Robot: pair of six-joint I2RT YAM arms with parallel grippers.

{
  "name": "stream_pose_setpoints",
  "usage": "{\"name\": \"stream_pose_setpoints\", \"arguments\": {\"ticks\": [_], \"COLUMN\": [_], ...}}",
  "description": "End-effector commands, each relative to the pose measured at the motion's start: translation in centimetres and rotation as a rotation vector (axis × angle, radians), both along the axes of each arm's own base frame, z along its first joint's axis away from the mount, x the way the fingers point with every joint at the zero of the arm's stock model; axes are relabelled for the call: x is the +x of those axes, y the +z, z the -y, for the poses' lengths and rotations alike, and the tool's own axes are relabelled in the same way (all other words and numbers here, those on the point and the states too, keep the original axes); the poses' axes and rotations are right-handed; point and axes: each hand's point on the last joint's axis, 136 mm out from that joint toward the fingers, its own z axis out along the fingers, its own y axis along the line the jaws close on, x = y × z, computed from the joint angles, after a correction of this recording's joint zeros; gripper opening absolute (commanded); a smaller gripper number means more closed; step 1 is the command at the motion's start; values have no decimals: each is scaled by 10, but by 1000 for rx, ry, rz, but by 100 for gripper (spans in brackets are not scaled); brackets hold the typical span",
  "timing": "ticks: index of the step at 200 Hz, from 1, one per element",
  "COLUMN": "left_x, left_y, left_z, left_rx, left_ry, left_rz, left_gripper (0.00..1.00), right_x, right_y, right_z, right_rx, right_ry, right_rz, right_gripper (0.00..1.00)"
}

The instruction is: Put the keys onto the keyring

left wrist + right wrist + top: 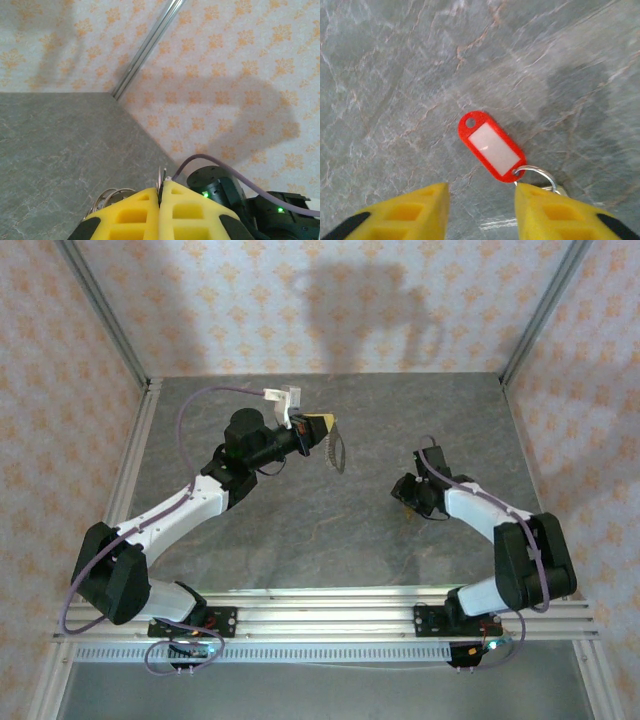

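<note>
**Red-tagged key (491, 146) flat on the bench (395, 75), keyring (161, 175) pinched aloft in my left pincer (162, 186).**

Through the right wrist camera the key showed as a red plastic tag with a pale label window and a small wire loop (536, 174) at one end. Its long axis ran diagonally, with the punched-hole end pointing away from the right pincer (480, 192) and the loop end just beside the finger on the right of that view. That pincer's jaws stood apart, holding nothing. I judged the key light, stiff and slick-faced. It lay too flat to scoop, so the tag's long edges looked the best hold. The left pincer was pressed together on the keyring, a thin rim held edge-up above the bench. I took it for springy wire, apt to twist in the grip.
</note>
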Motion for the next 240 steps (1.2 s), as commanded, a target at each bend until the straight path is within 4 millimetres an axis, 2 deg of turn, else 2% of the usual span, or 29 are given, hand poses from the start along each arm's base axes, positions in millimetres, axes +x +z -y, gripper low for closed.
{"name": "stream_pose_setpoints", "arguments": {"ticks": [1,26,84,120,185,240], "left_x": [-5,-5,-8,-9,-9,-10], "left_y": [12,12,14,15,15,17], "left_z": [6,7,7,7,8,11], "left_rx": [-27,-29,-27,-31,-33,-36], "left_ry": [-33,-36,-40,-40,-45,-50], "left_rz": [42,44,46,48,51,54], "left_gripper": [0,0,0,0,0,0], "right_x": [-6,-2,16,18,7,2], "right_y": [-2,-11,-18,-19,-14,-15], "right_z": [21,25,21,6,-15,-18], "right_rx": [-109,-135,-131,-60,35,39], "right_ry": [-53,-56,-31,21,73,79], "right_rz": [-15,-36,-23,-8,13,6], "right_gripper": [47,52,53,47,34,31]}}
